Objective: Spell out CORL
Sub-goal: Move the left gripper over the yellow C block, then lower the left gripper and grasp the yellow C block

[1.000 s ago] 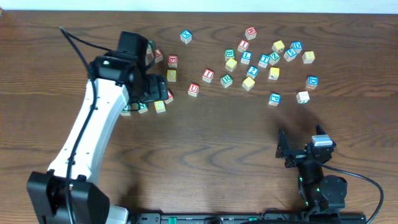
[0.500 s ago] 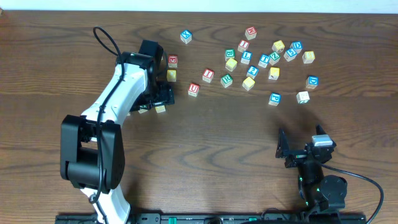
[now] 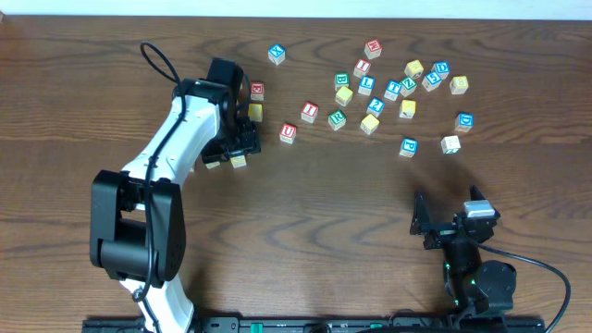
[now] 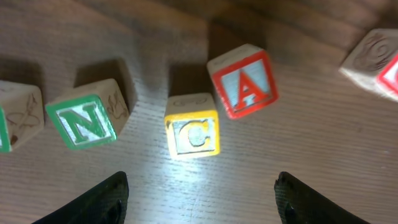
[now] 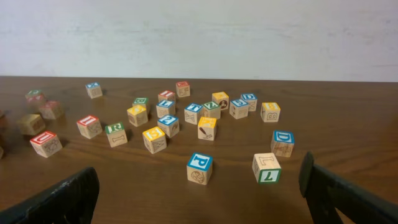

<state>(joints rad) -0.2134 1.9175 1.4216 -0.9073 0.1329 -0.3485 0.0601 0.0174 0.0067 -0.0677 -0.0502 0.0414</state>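
Observation:
A yellow-framed C cube (image 4: 192, 134) lies on the wood just ahead of my left gripper (image 4: 201, 194). That gripper is open, its fingers (image 4: 93, 202) stand wide to either side, and nothing is between them. From overhead the left gripper (image 3: 236, 139) hovers over the left cluster, with the yellow cube (image 3: 239, 160) at its near edge. A green-framed R cube (image 5: 115, 133) sits among the scattered cubes, also visible overhead (image 3: 337, 118). A blue-framed cube that looks like an L (image 3: 367, 85) lies further back. My right gripper (image 3: 449, 222) rests open near the front right.
A red A cube (image 4: 244, 84) almost touches the C cube's far right corner, and a green N cube (image 4: 87, 120) lies to its left. Blue P (image 5: 200, 168) and a green 7 cube (image 5: 267, 167) sit nearest the right gripper. Several more cubes are scattered behind.
The left arm has swung so its wrist reaches the left cluster from the near side. Its jaws have narrowed a little. The right arm has not moved.

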